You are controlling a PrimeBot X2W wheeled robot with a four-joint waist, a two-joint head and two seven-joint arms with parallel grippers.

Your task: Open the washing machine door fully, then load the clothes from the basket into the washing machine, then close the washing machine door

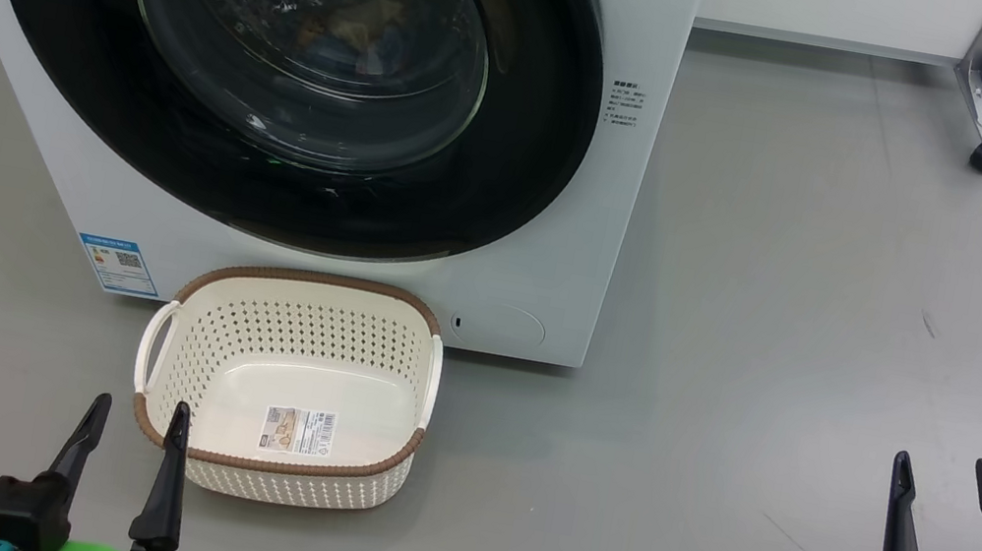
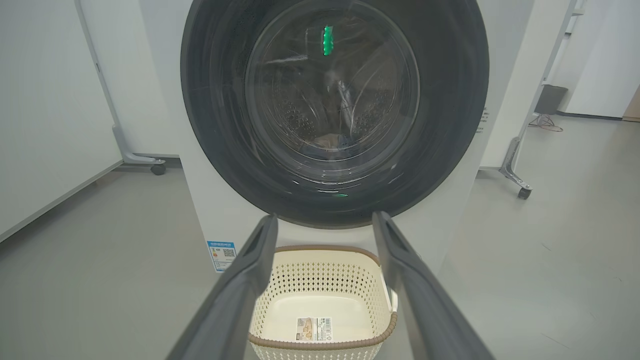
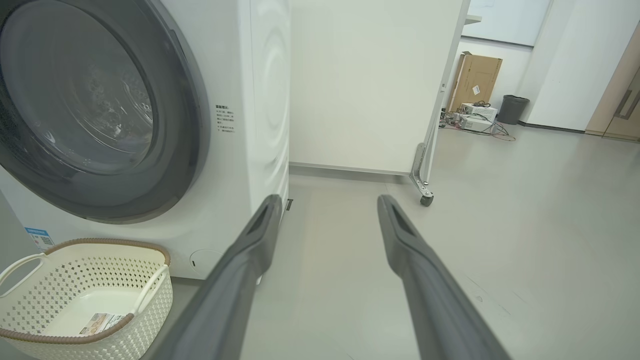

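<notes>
Head view shows the big white boxy washing machine point(image 1: 654, 44) with its large round door of shiny black rim and bulging clear glass point(image 1: 290, 43) shut flat against the front. A small blue paper label point(image 1: 119, 265) with a square code sits low on the machine, and tiny black print point(image 1: 624, 103) sits beside the door; both are too small to read. The small cream plastic basket full of holes, with a brown rim point(image 1: 301, 276), stands on the grey floor point(image 1: 793, 316) just in front of the machine, under the door. A white barcode sticker point(image 1: 297, 432) lies on its bare bottom, words unreadable. The left gripper point(image 1: 141, 405), near the basket, and the right gripper point(image 1: 944, 461), well apart from it, both have fingers spread wide, holding nothing.
</notes>
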